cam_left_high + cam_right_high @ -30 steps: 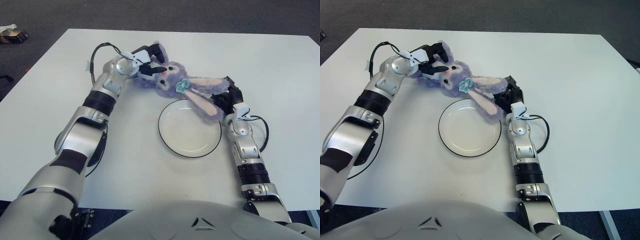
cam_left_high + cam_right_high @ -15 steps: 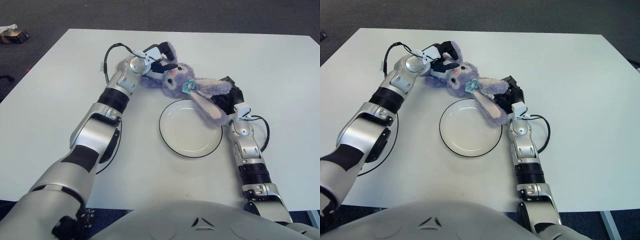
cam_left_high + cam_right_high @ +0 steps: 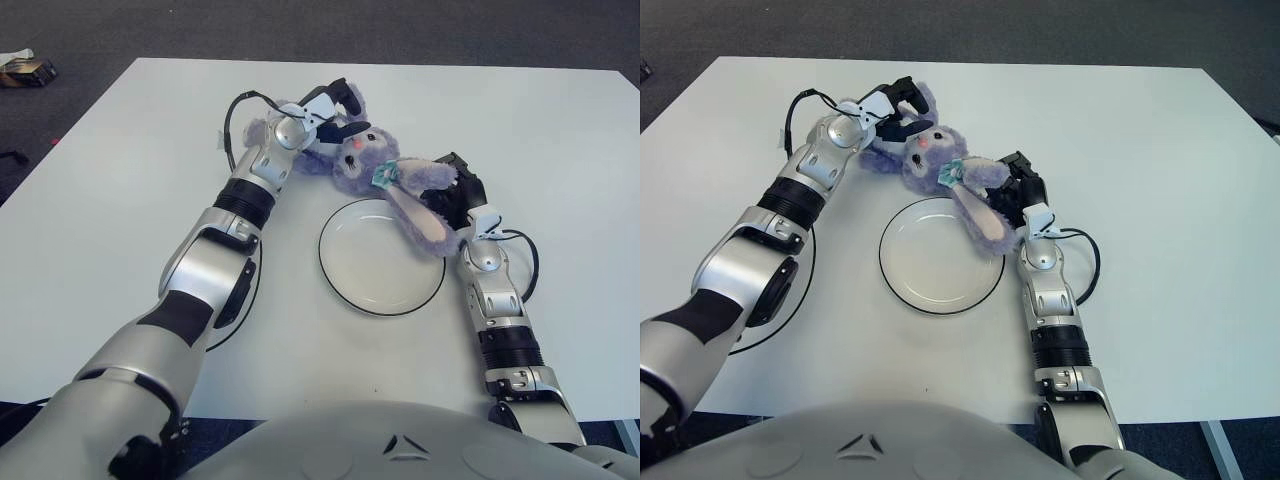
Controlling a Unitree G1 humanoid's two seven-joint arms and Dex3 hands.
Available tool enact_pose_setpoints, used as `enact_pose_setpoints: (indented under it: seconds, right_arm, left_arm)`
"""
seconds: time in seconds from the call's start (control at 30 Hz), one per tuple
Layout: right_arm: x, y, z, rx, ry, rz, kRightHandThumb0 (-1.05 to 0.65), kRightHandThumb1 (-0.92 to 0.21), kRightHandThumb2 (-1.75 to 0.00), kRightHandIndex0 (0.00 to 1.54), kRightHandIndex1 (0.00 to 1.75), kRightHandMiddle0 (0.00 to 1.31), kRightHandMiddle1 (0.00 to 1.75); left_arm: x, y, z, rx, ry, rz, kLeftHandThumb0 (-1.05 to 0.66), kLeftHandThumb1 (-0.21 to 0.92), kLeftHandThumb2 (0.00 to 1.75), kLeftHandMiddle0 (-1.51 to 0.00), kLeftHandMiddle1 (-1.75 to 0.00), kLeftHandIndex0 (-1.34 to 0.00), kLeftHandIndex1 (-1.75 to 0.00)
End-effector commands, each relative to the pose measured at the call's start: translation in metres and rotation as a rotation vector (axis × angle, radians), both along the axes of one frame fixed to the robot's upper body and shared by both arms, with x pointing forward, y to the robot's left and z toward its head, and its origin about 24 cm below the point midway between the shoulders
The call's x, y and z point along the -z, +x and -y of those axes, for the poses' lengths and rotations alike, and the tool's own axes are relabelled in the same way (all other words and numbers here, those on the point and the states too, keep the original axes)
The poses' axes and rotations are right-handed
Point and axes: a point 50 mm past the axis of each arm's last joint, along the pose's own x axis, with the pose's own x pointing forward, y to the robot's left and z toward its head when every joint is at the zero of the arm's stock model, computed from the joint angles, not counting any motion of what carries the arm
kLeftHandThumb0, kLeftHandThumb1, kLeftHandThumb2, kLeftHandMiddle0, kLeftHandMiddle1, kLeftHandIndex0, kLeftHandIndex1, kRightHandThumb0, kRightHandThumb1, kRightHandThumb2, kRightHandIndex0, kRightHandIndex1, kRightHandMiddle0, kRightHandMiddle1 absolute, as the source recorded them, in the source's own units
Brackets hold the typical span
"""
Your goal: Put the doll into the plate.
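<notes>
Purple plush rabbit doll (image 3: 365,160) is held between both hands, stretched across the far rim of the white plate (image 3: 355,275). Left hand (image 3: 322,112) has its fingers curled around the body end, below the face. Right hand (image 3: 455,192) grips the ear end, fingers closed into the plush (contact partly hidden by the toy itself).

Change over the last second: the left hand has carried the body end rightward and slightly away from the robot, while the right hand has barely moved. The doll has therefore bunched up and shifted toward the right hand, rather than down toward the dish. One long pink-lined ear (image 3: 415,215) hangs over the plate's right edge; the body lies beyond the rim, over the white table (image 3: 90,200).

Judgement: this is mid-transport, doll not yet placed. The sideways shift lines the toy up roughly behind the plate, and the next move looks like the right hand letting go. Risk: soft toy sags between two grips, so one end may land outside the rim (the ear already does the opposite, trailing inside).
</notes>
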Motion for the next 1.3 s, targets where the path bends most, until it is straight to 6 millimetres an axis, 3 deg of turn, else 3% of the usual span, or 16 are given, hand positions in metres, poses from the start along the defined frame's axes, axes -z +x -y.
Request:
enact_pose_setpoints:
  seconds: [0.0, 0.2, 0.3, 0.57, 0.97, 1.27]
  right_arm:
    - [0.024, -0.011, 0.005, 0.034, -0.005, -0.091, -0.36, -0.92, -0.31, 0.70, 1.57, 0.43, 1.51]
    - [0.020, -0.011, 0.014, 0.107, -0.009, -0.058, -0.36, -0.92, -0.30, 0.70, 1.58, 0.43, 1.51]
    - [0.009, -0.007, 0.029, 0.200, -0.001, -0.006, -0.36, -0.92, -0.34, 0.65, 1.62, 0.39, 1.55]
    - [-0.022, -0.001, 0.059, 0.333, -0.015, 0.113, -0.36, -0.92, -0.29, 0.67, 1.59, 0.44, 1.50]
    - [-0.071, 0.004, 0.069, 0.349, -0.333, 0.358, -0.36, -0.92, -0.29, 0.65, 1.56, 0.44, 1.49]
    - [-0.113, 0.005, 0.062, 0.340, -0.559, 0.498, -0.36, -0.92, -0.30, 0.61, 1.52, 0.44, 1.50]
  left_arm:
    - [0.026, -0.006, 0.005, 0.003, -0.004, -0.108, -0.01, 0.92, 0.36, -0.33, -1.52, -0.32, -1.51]
    - [0.026, -0.005, 0.004, -0.016, 0.001, -0.117, -0.01, 0.92, 0.36, -0.33, -1.52, -0.32, -1.51]
    - [0.028, -0.006, 0.005, -0.024, 0.000, -0.124, -0.01, 0.92, 0.37, -0.32, -1.53, -0.31, -1.52]
    - [0.030, -0.007, 0.007, -0.044, -0.004, -0.144, -0.01, 0.92, 0.39, -0.30, -1.56, -0.29, -1.55]
    - [0.027, -0.003, 0.013, -0.093, -0.049, -0.171, -0.01, 0.92, 0.42, -0.27, -1.59, -0.26, -1.57]
    - [0.025, 0.003, 0.012, -0.139, -0.103, -0.180, -0.01, 0.92, 0.44, -0.24, -1.62, -0.23, -1.60]
